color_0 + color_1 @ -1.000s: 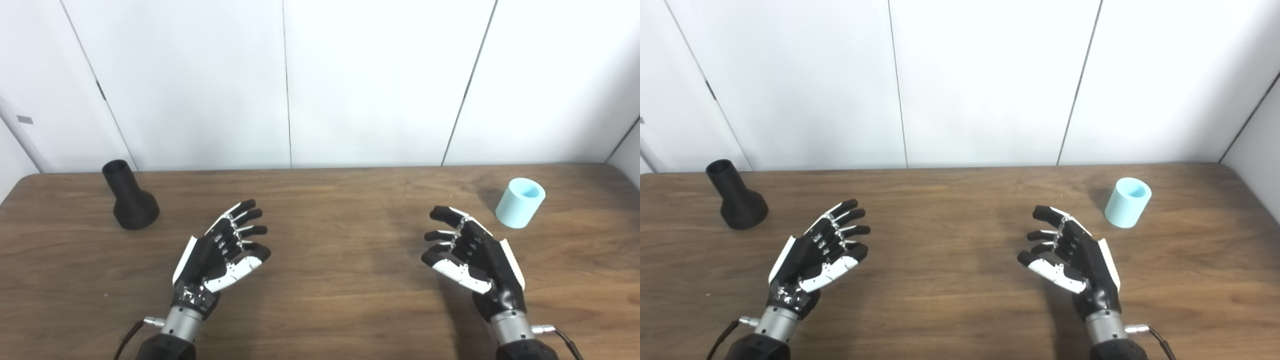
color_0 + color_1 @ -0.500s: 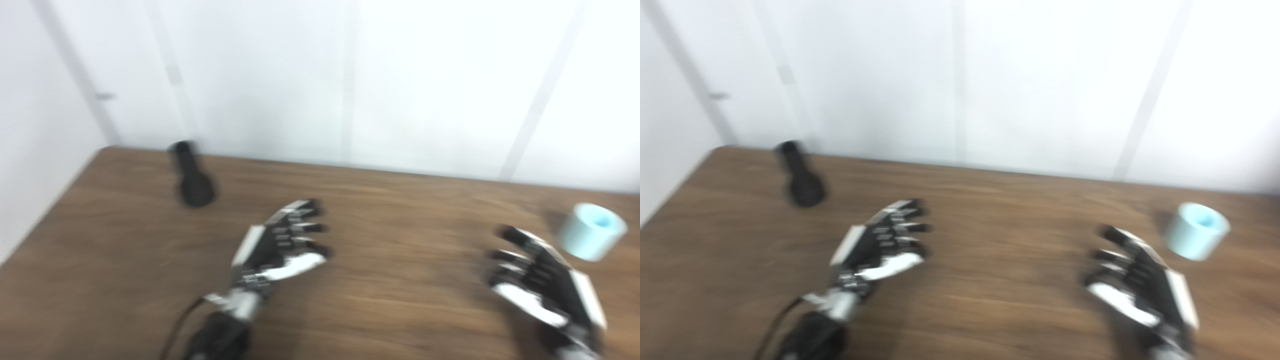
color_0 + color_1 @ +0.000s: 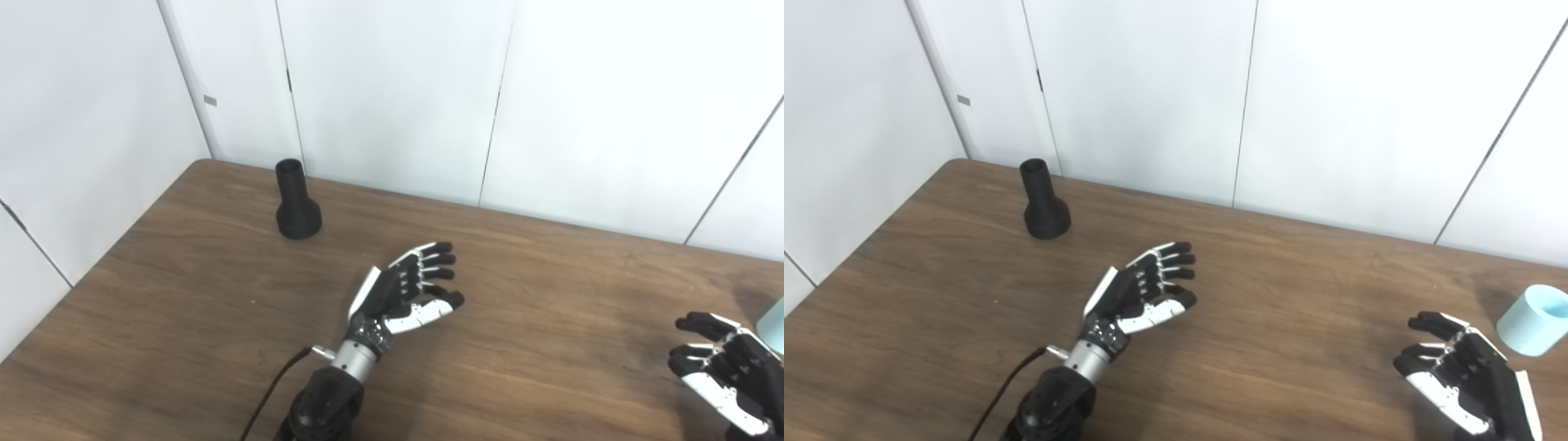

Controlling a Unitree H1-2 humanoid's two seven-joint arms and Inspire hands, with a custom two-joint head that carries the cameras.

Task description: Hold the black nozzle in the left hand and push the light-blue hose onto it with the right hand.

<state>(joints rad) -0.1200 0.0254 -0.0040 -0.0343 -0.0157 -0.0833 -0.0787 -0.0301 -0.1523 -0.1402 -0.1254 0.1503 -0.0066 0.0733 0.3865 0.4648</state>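
The black nozzle (image 3: 1045,208) is judged to be a stiff, light moulded part with a matt skin that should not slip much. Its slim upper neck is best left free for the hose, so hold would be taken around the flared base. It is seen standing upright, open mouth upward, on the far left of the counter (image 3: 1286,282), close to the wall panels.

The light-blue hose (image 3: 1532,320) is a short, thick-walled tube section, open end up and tilted slightly. It is judged light and probably somewhat yielding, so a grasp around its side wall should serve. It sits at the far right of the counter, cut by the frame edge in the left eye view.

The left hand (image 3: 1142,294) is held above the middle of the counter, well apart from the nozzle, fingers spread and empty. The right hand (image 3: 1464,373) is just beside the hose without touching it, fingers loosely curled apart, nothing held.
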